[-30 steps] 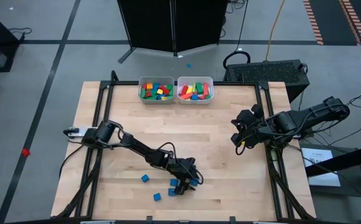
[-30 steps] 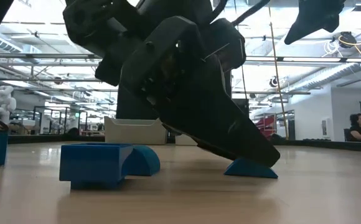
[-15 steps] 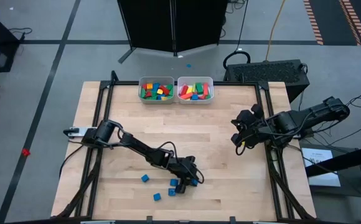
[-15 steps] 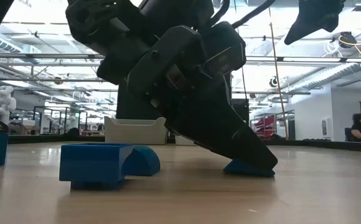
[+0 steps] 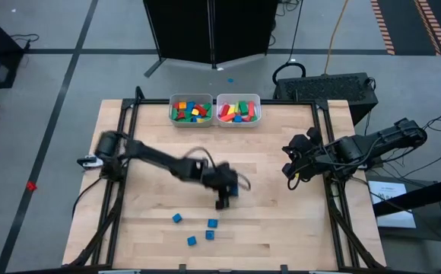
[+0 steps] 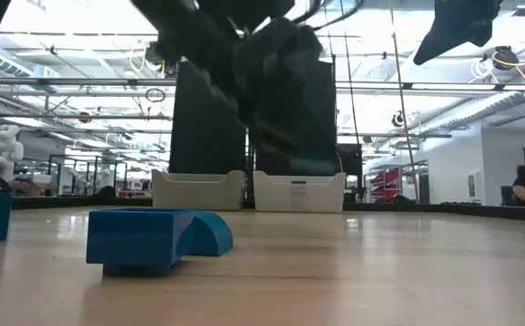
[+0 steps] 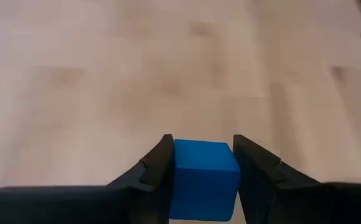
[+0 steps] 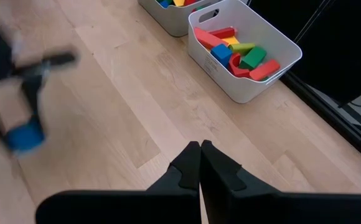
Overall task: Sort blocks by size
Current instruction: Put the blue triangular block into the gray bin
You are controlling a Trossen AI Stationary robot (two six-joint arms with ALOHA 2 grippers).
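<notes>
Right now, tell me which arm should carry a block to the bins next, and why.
The left. Its gripper is shut on a blue cube, lifted over the table's middle. The right gripper waits empty and shut near the table's right edge, though nearer the bins.

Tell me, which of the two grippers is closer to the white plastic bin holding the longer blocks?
Right, though only by a little. The right gripper hangs beside the table's right edge, diagonally out from the white plastic bin. The left gripper, shut on a blue cube, is mid-table, farther toward the front.
</notes>
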